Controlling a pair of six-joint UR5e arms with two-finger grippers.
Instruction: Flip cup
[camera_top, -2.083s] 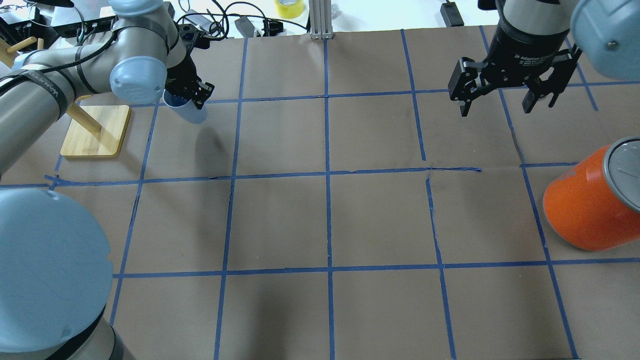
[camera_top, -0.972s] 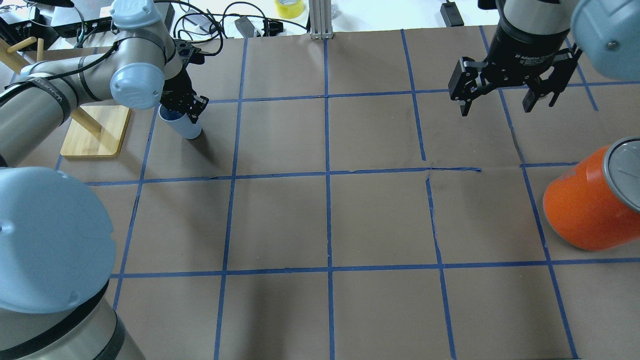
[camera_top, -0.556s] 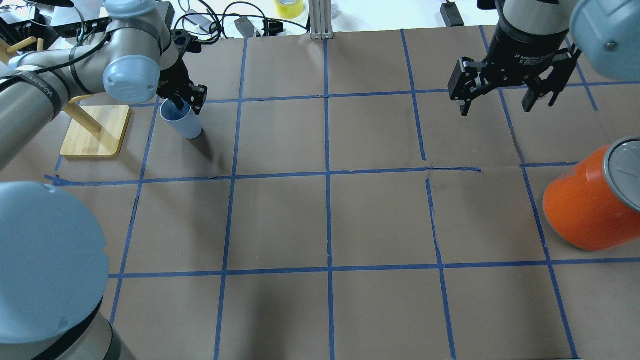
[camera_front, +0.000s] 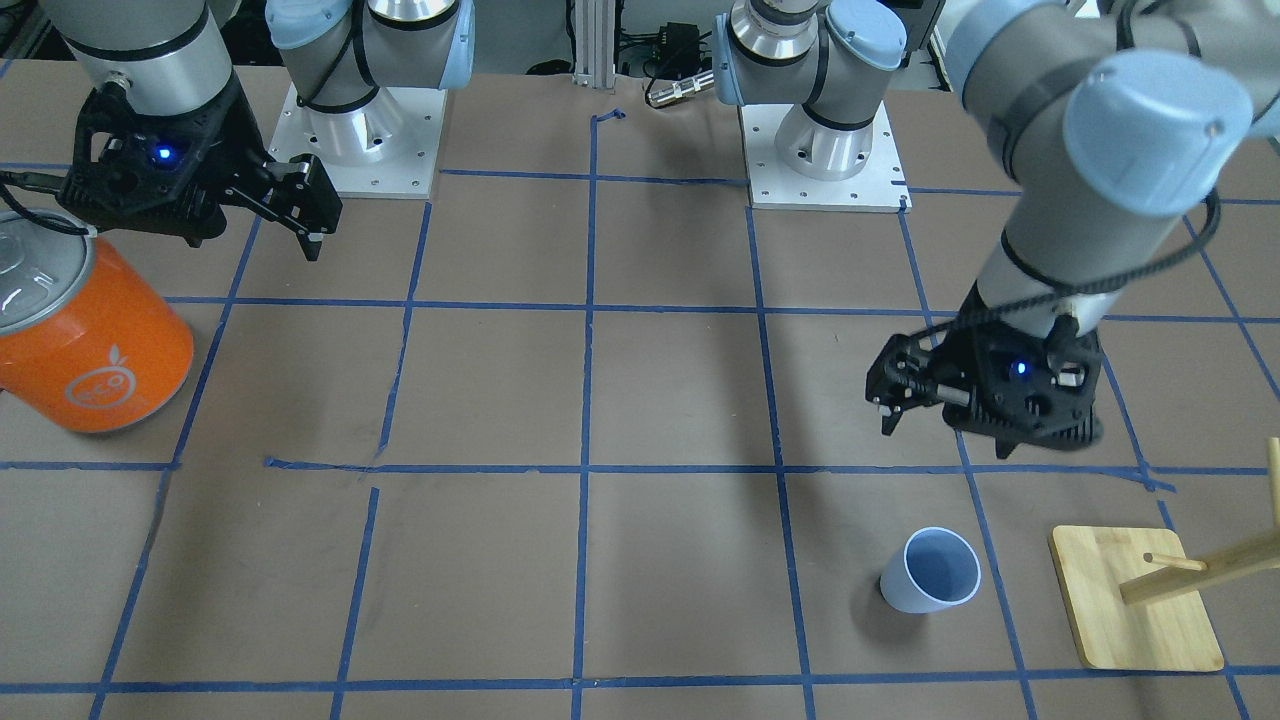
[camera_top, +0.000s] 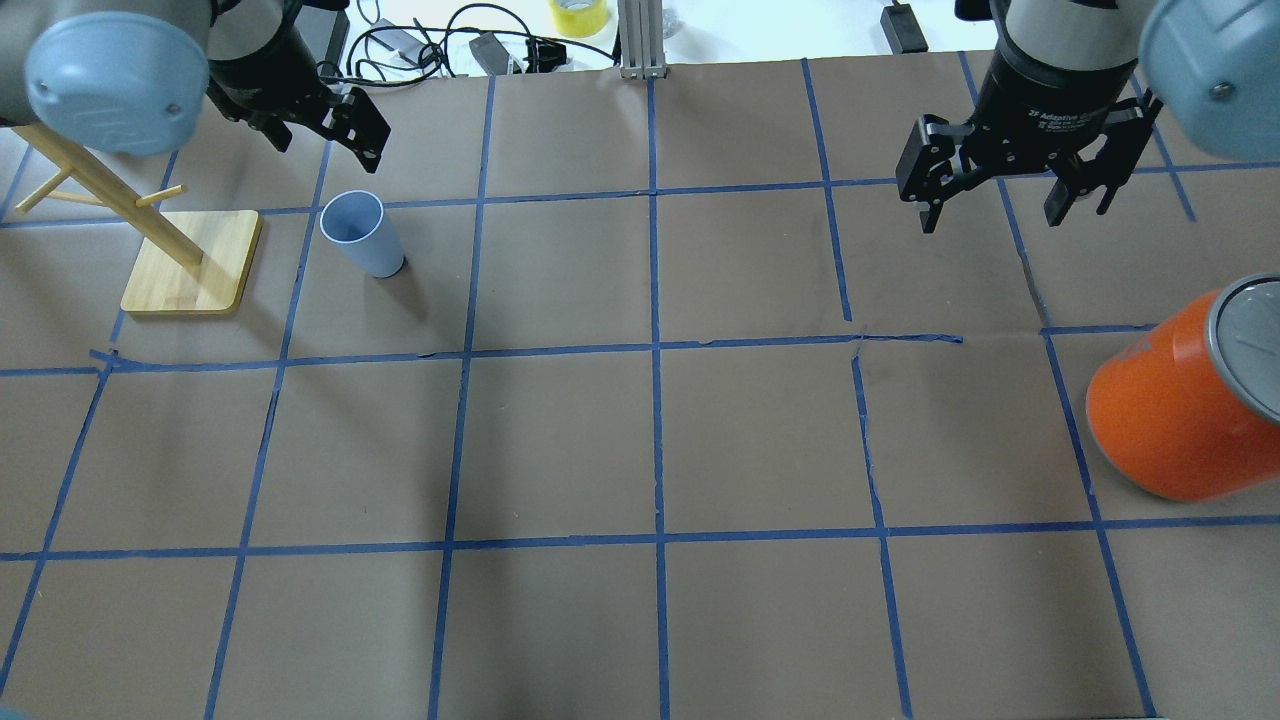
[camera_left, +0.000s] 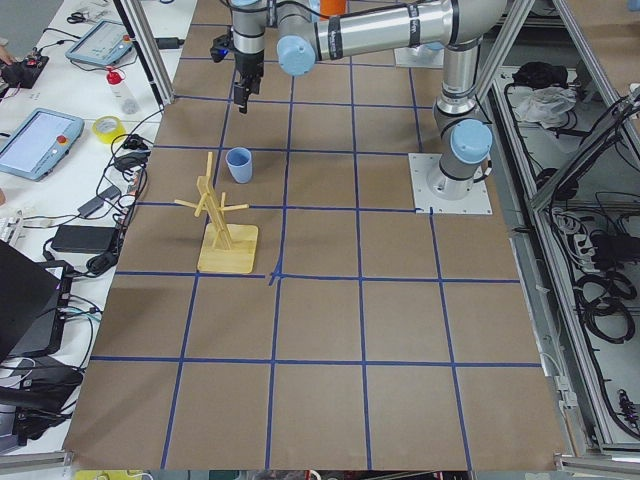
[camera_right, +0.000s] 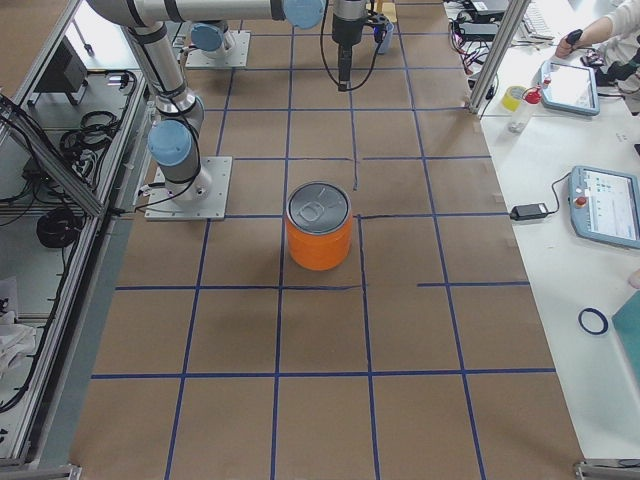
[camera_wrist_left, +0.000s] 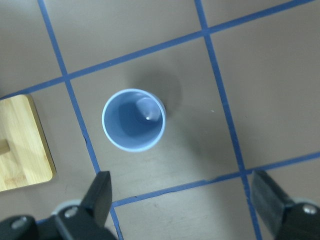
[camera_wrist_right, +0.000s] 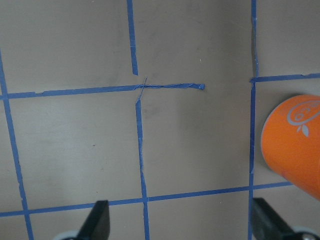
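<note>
Cup (camera_top: 362, 233) seemingly upright beneath wide-spread left gripper (camera_wrist_left: 183, 194); right gripper (camera_top: 993, 215) likewise spread, empty.

We see the cup (camera_top: 365, 242) as smooth pale plastic with a soft, near-matt finish. The desk (camera_top: 560, 440) wears matt brown paper, creased in places and crossed by blue tape (camera_top: 657, 440). The can (camera_top: 1165, 420) has a glossy orange wall and a dull metal lid (camera_top: 1250, 340). The stand (camera_top: 190, 265) is pale, smooth wood. The left end effector (camera_top: 328, 148) and the right end effector (camera_top: 995, 220) look matt black.
</note>
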